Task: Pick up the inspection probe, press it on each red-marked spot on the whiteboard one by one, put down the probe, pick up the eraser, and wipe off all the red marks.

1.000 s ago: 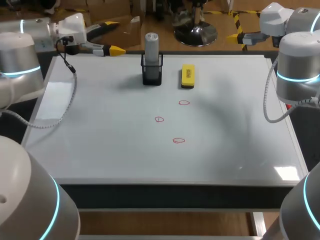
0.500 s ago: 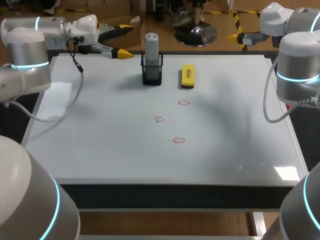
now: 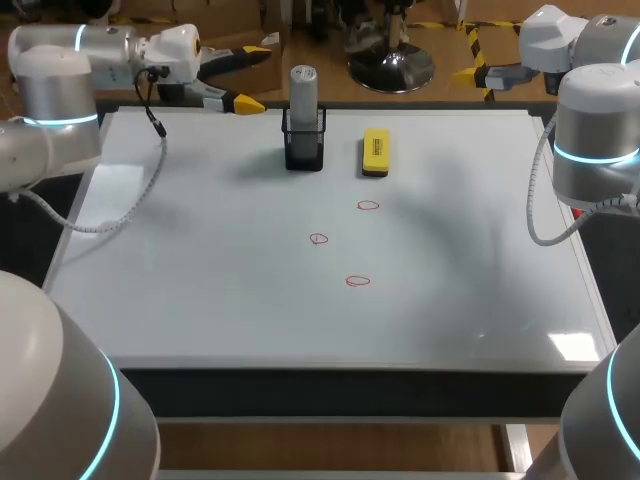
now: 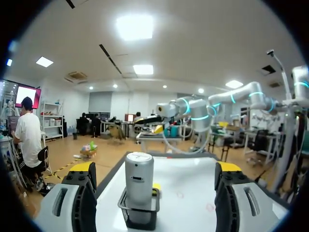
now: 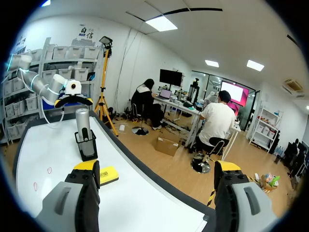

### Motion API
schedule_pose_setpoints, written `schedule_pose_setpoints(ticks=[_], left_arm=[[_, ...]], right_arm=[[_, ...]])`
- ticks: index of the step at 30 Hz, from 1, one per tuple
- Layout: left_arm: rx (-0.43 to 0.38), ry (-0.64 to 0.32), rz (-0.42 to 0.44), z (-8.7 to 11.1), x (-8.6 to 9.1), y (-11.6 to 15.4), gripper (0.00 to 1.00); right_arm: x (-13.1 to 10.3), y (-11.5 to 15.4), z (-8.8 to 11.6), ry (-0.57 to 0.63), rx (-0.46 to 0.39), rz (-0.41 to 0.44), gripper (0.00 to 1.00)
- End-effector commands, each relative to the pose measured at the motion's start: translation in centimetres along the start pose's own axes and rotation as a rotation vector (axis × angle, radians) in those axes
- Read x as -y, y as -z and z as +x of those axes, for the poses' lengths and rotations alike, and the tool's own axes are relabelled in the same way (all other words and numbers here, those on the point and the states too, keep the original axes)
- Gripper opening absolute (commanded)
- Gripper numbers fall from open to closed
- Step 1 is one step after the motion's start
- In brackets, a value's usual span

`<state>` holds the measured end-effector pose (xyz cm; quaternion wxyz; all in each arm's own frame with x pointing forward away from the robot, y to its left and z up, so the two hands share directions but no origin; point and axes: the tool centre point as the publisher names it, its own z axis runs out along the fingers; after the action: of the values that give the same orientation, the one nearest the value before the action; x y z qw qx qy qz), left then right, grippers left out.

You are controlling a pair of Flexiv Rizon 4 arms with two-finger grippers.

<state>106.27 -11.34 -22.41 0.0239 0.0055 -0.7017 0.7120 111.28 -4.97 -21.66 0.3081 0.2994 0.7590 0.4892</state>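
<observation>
1. At the far left edge of the desk, left fingers (image 3: 237,101) are spread wide, holding nothing, and aimed sideways toward the grey cylindrical inspection probe (image 3: 303,88).
2. Probe stands upright in a black mesh holder (image 3: 304,150) at the far side of the white whiteboard (image 3: 200,300). It is near the left fingers but not touching them.
3. Left wrist view: probe (image 4: 139,176) sits ahead of the fingers (image 4: 72,198), roughly centred on the gap between them, with holder (image 4: 140,215) around its lower part.
4. Risk: if the approach runs too low, a finger likely hits the holder rim and tips or drags the holder, probe with it.
5. Risk: closing around holder height would probably clamp mesh, not probe. The grip needs to land on the exposed upper part.
6. Risk: an off-centre close could push the probe against the holder wall and tilt it, leaving a crooked grip for pressing.
7. Risk: a yellow block eraser (image 3: 375,152) lies just beside the holder, on its far side from the left fingers. Overshoot could knock it.
8. Three small red marks (image 3: 318,239) lie mid-board, well apart from the holder and not yet wiped.
9. Right fingers (image 5: 82,193) are also open and empty, off the far right edge of the desk, well apart from everything.
</observation>
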Motion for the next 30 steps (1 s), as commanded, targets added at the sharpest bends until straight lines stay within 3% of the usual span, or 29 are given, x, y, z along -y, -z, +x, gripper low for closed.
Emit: schedule_pose_setpoints(ticks=[1, 8, 15, 20, 30], left_arm=[[0.042, 0.012, 0.022, 0.2, -0.1, -0.1, 1.0], [0.078, 0.04, 0.051, 0.7, -1.0, -1.8, 1.0], [-0.007, 0.032, 0.053, 0.8, -1.5, -4.0, 1.0], [-0.054, 0.04, 0.055, 0.0, -2.1, -4.9, 1.0], [-0.053, 0.052, 0.057, -1.6, -3.6, -6.7, 1.0]], right_arm=[[0.0, 0.0, 0.0, 0.0, -0.001, 0.001, 1.0], [0.0, 0.0, 0.0, 0.0, -0.001, 0.001, 1.0], [0.0, 0.0, 0.0, 0.0, -0.001, 0.001, 1.0], [0.0, 0.0, 0.0, 0.0, -0.001, 0.001, 1.0], [0.0, 0.0, 0.0, 0.0, -0.001, 0.001, 1.0]])
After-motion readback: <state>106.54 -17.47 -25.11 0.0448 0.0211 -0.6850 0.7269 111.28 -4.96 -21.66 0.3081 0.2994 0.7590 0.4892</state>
